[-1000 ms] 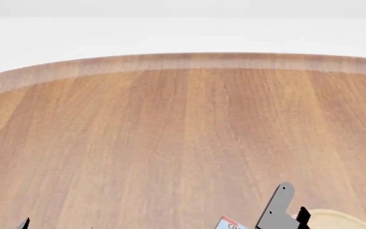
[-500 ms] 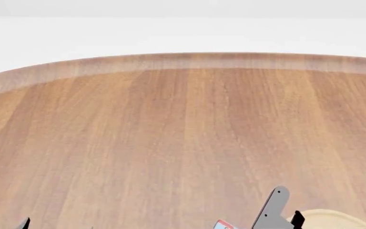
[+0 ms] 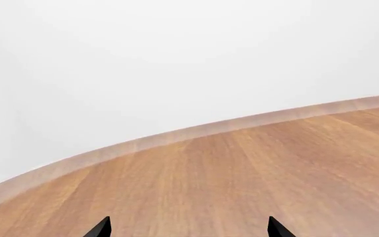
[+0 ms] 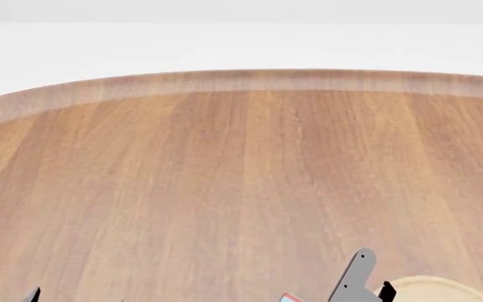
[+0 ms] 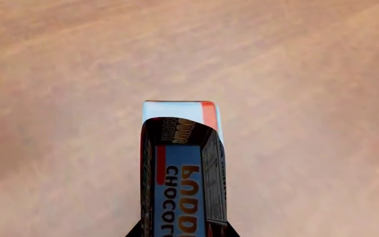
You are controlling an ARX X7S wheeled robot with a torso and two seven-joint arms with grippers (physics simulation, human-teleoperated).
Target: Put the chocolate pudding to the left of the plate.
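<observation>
- Right wrist view: the chocolate pudding [image 5: 181, 173] sits directly between the right gripper [image 5: 183, 232] fingertips, long axis running straight out from it, clamped
- Head view: the plate [image 4: 430, 288] lies just right of that gripper, so release looks close
- Left gripper [image 3: 186, 228] stands apart, empty, far off

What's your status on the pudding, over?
Right gripper shut on the pudding carton, over bare table. Left gripper open, empty. Plate just right of the carton; nothing in the way.
</observation>
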